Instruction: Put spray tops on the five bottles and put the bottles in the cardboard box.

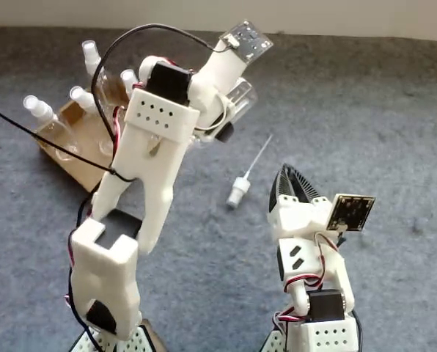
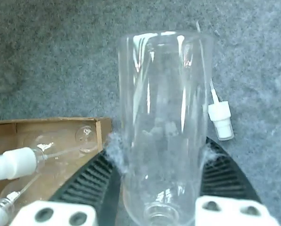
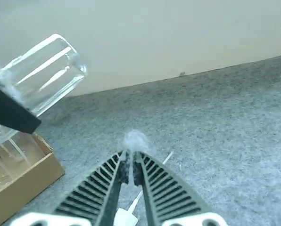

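Observation:
My left gripper (image 1: 229, 114) is shut on a clear bottle (image 1: 239, 101) with no top, held tilted in the air beside the cardboard box (image 1: 70, 158). In the left wrist view the bottle (image 2: 164, 113) stands between the black fingers (image 2: 91, 181), base toward the camera. A white spray top (image 1: 240, 189) with its thin tube lies on the carpet between the arms, also seen as spray top (image 2: 220, 120). My right gripper (image 1: 290, 185) is shut and holds nothing, just short of the spray top (image 3: 124, 217). Several capped bottles (image 1: 53, 125) sit in the box.
Grey carpet (image 1: 365, 125) spreads to the right and far side. The box (image 2: 55, 129) lies at the far left, and its corner (image 3: 25, 181) shows near the held bottle (image 3: 44, 70). A pale wall runs along the far edge.

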